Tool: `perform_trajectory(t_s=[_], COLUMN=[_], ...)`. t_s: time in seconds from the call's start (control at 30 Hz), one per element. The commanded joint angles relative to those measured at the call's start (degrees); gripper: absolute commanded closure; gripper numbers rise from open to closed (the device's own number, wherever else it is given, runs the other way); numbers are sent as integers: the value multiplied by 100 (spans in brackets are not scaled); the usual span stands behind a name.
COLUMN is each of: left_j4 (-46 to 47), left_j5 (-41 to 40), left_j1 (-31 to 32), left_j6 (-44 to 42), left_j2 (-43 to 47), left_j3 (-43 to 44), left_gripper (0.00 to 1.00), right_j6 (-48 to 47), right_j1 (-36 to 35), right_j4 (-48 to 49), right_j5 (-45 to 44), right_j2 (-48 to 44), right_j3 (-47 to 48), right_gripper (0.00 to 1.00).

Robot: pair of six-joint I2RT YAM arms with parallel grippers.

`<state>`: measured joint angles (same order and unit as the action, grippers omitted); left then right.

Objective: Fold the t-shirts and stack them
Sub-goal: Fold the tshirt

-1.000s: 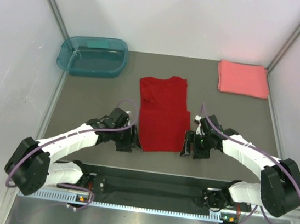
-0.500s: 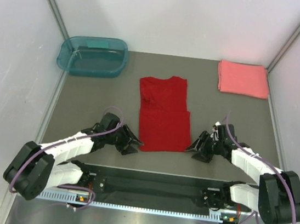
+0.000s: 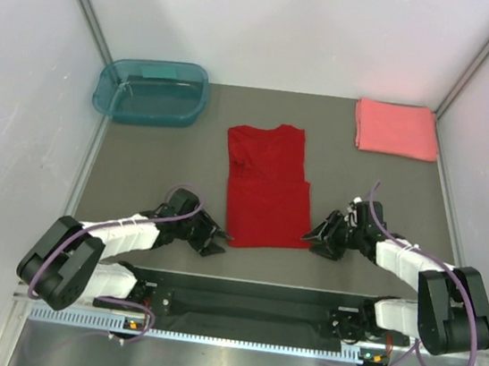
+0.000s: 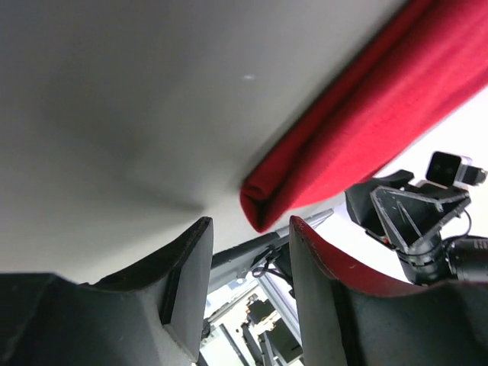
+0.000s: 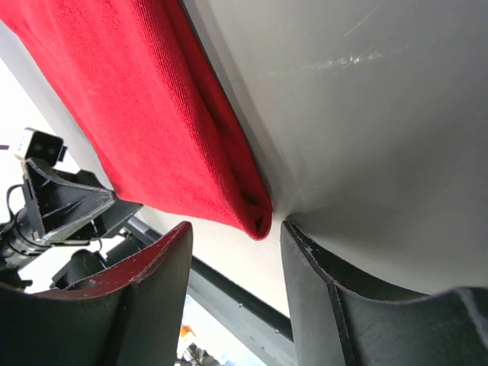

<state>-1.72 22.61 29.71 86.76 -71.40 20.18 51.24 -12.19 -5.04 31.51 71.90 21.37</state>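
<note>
The deep red t-shirt lies flat in the middle of the table, folded lengthwise into a long strip. The coral-pink t-shirt sits as a neat folded rectangle at the far right. My left gripper is open and low at the red shirt's near left corner, just short of it. My right gripper is open and low at the near right corner, also just short of it. Both hold nothing.
A teal translucent plastic tub stands at the far left. White walls enclose the table on the left, back and right. The black base rail runs along the near edge behind the grippers.
Both arms have drawn back from the shirt's sides and dropped low, their grippers now pointing at the near corners of the red shirt. The shirt has not moved.
</note>
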Motion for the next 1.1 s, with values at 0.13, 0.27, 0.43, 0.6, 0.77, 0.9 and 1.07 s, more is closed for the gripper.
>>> perform_trajectory(t_s=[0.13,0.27,0.43,0.6,0.77,0.9,1.07], left_j4=[417,698,1120,1173,1191,1253,1262], left_j5=[-187,-134,-2,-29,-46,-37,-11], left_j1=[61,61,78,87,78,78,78], left_j6=[201,201,341,403,394,333,123], left_j2=[-286,-550,-893,-920,-973,-1051,-1157], left_j3=[-76,-85,-164,-243,-269,-261,-200], left_gripper=[51,54,58,62,67,72,83], right_j6=[-35,-27,-35,-97,-141,-211,-352], right_j1=[111,111,111,111,102,111,102], right_j4=[179,205,336,249,258,292,433], right_j5=[-215,-268,-286,-321,-259,-268,-67], right_j2=[114,193,403,422,509,571,843], right_j3=[-54,-45,-27,-18,-27,-62,8], right_gripper=[50,50,50,50,51,52,69])
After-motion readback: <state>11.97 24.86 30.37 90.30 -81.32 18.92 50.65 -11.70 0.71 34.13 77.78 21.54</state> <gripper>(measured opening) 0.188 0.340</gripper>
